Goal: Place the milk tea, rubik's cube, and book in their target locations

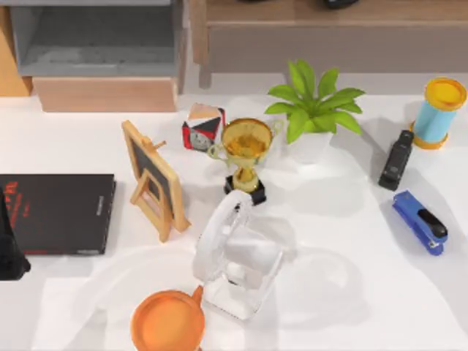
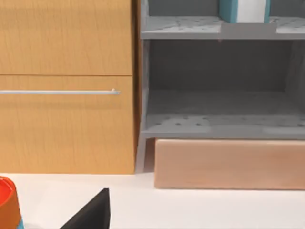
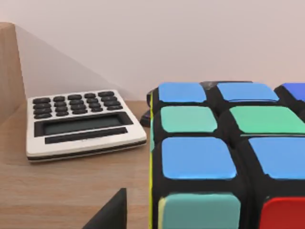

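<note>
My right wrist camera has the cube (image 3: 224,157) just ahead of my right fingers, resting on a wooden shelf with a calculator (image 3: 81,121) beside it. I cannot tell whether either arm's fingers are open or closed.

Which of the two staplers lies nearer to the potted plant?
The black stapler, right of the plant; the blue stapler lies farther, below it.

- The white table (image 1: 351,241) carries a black book (image 1: 58,213), a trophy (image 1: 246,157) and a blue stapler (image 1: 420,221).
- A wooden shelf (image 3: 57,191) carries the rubik's cube (image 3: 224,157) and a calculator (image 3: 81,123).
</note>
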You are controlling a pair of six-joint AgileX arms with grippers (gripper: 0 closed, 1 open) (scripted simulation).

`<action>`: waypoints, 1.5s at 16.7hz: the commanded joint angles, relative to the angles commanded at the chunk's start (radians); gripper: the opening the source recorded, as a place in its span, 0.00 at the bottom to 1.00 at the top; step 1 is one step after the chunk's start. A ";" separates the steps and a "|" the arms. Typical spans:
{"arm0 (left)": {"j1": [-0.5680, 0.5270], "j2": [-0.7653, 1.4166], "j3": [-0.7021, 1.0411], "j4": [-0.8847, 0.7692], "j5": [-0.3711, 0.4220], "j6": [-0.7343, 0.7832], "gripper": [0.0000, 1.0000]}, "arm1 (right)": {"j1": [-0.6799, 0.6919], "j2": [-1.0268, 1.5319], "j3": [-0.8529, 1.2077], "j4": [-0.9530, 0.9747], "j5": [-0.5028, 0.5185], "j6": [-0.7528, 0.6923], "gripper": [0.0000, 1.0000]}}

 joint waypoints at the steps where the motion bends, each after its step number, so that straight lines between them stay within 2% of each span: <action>1: 0.000 0.000 0.000 0.000 0.000 0.000 1.00 | 0.000 0.000 0.000 0.000 0.000 0.000 1.00; 8: 0.000 0.000 0.000 0.000 0.000 0.000 1.00 | 0.004 -0.004 -0.004 0.003 0.001 0.000 1.00; 14: 0.000 0.000 0.000 0.000 0.000 0.000 1.00 | 0.028 -0.114 -0.177 0.051 0.024 0.001 1.00; 18: 0.000 0.000 0.000 0.000 0.000 0.000 1.00 | 0.035 -0.130 -0.194 0.064 0.031 0.001 1.00; 22: 0.000 0.000 0.000 0.000 0.000 0.000 1.00 | 0.024 -0.155 -0.217 0.063 0.020 0.001 1.00; 25: 0.000 0.000 0.000 0.000 0.000 0.000 1.00 | -0.003 -0.274 -0.330 0.066 -0.013 0.001 1.00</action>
